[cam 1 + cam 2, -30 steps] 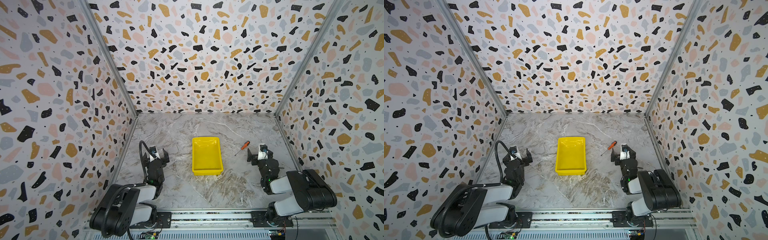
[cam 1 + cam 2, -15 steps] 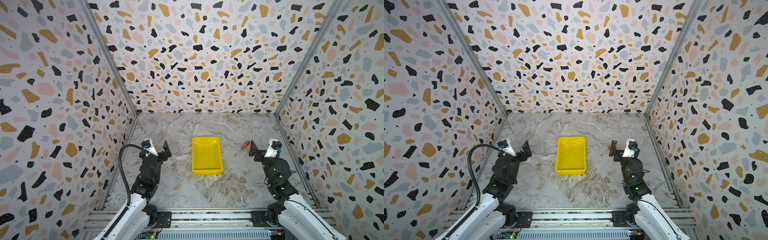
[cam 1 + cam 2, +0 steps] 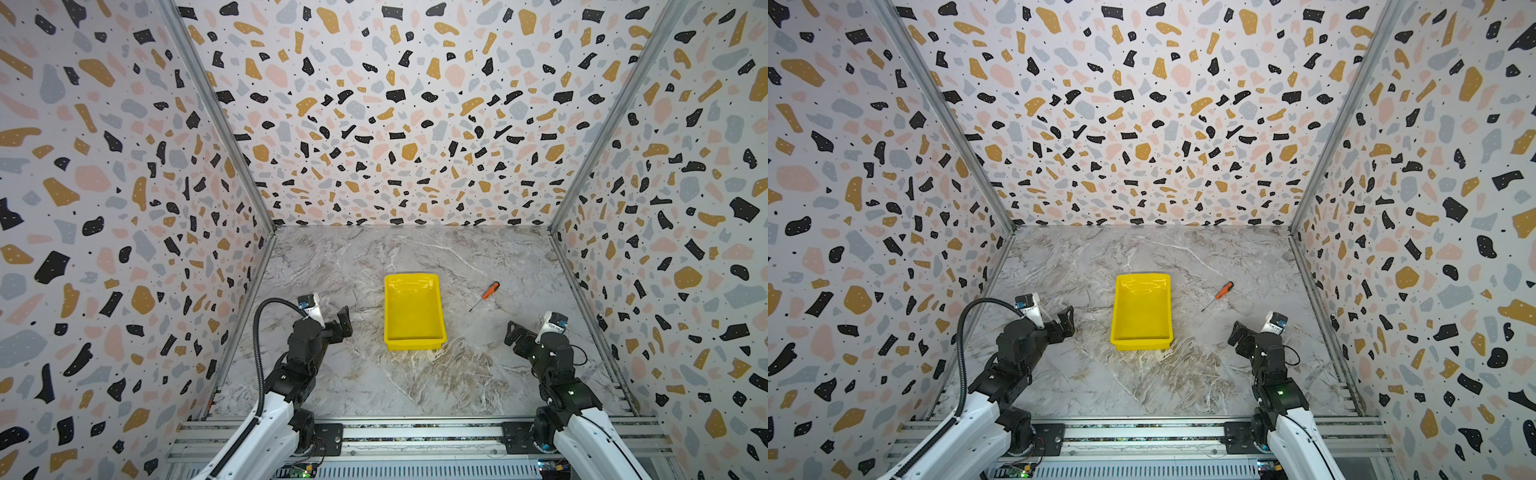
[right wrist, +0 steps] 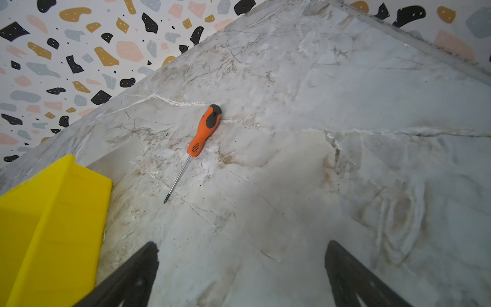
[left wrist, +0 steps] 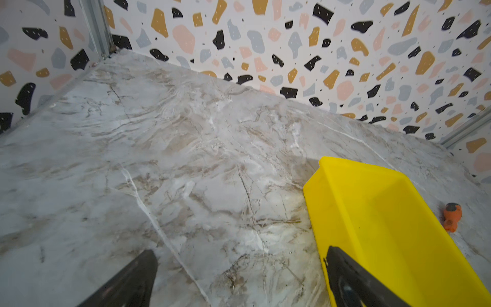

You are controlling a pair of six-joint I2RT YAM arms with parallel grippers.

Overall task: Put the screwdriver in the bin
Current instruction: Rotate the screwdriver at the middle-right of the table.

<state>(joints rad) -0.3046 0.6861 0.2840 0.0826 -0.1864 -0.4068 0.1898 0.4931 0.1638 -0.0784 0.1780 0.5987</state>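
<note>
Screwdriver (image 4: 203, 133) lies flat on the marble tabletop (image 3: 457, 374), outside the bin (image 3: 415, 344), off its right-hand wall and clear of it. It sits at a slant, handle toward the back wall, thin shaft angling back toward the robot and the bin. Right gripper (image 4: 241, 243) hovers short of it, jaws spread wide, nothing between them. Left gripper (image 5: 239, 249) waits on the bin's far side, jaws apart too, empty.

So the step in hand, as I read it, is the reach. Best bet is the orange handle, because the skinny shaft would likely slip or roll. Turn the wrist so the jaws straddle the handle crosswise, come down low on both sides, then close. Mind the tabletop: a slim tool lying flat leaves little room beneath.
</note>
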